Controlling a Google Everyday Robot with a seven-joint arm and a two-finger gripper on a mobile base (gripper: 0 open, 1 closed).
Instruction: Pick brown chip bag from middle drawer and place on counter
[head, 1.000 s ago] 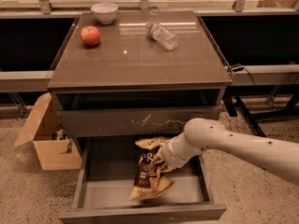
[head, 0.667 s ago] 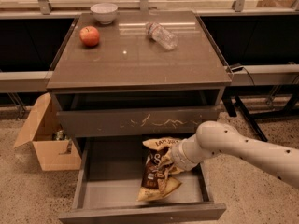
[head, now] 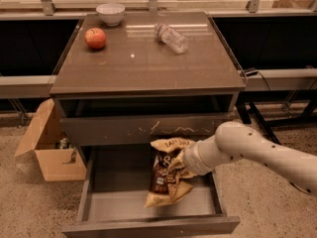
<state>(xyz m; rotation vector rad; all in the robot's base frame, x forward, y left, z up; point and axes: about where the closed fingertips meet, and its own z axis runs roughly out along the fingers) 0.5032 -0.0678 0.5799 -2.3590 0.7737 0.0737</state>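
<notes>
The brown chip bag [head: 167, 176] hangs upright in the open middle drawer [head: 148, 202], its top edge level with the scratched drawer front above. My gripper [head: 180, 165] is shut on the bag's right side; its fingers are mostly hidden behind the bag. My white arm reaches in from the right. The counter [head: 143, 58] is the glossy grey-brown top of the cabinet, above and behind the bag.
On the counter stand a red apple [head: 95, 37], a white bowl [head: 110, 13] and a lying clear plastic bottle [head: 171, 37]. An open cardboard box [head: 49, 148] sits on the floor left of the cabinet. The scratched drawer front [head: 148, 129] is just above the bag.
My gripper has lifted the chip bag up a little inside the drawer and moved it slightly right; the bag now hangs clear of the drawer floor.
</notes>
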